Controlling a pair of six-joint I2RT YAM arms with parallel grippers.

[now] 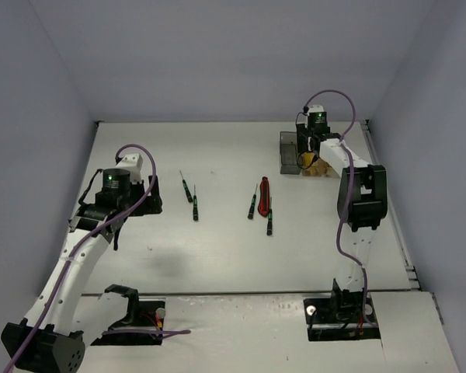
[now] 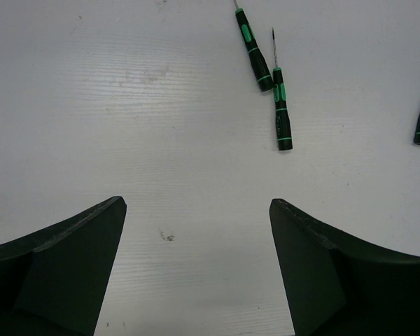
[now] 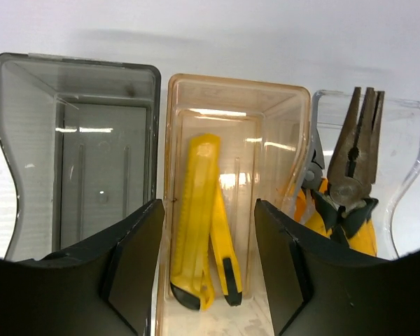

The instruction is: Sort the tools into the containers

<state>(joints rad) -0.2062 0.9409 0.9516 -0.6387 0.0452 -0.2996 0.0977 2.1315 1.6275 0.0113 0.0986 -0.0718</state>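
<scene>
The right claw hangs over the amber bin, jaws half open, gripping nothing. Two yellow utility knives lie in that bin. Pliers rest in the clear bin beside it, and the grey bin holds nothing. The left claw is wide open and empty above the table. Four screwdrivers and one red utility knife lie loose mid-table, well apart from the bins. We judge knife sorting unfinished and the screwdrivers not yet begun. For the next move, we would lower a claw across a tool's handle, close, and carry it: red knife to amber, screwdrivers to grey.
</scene>
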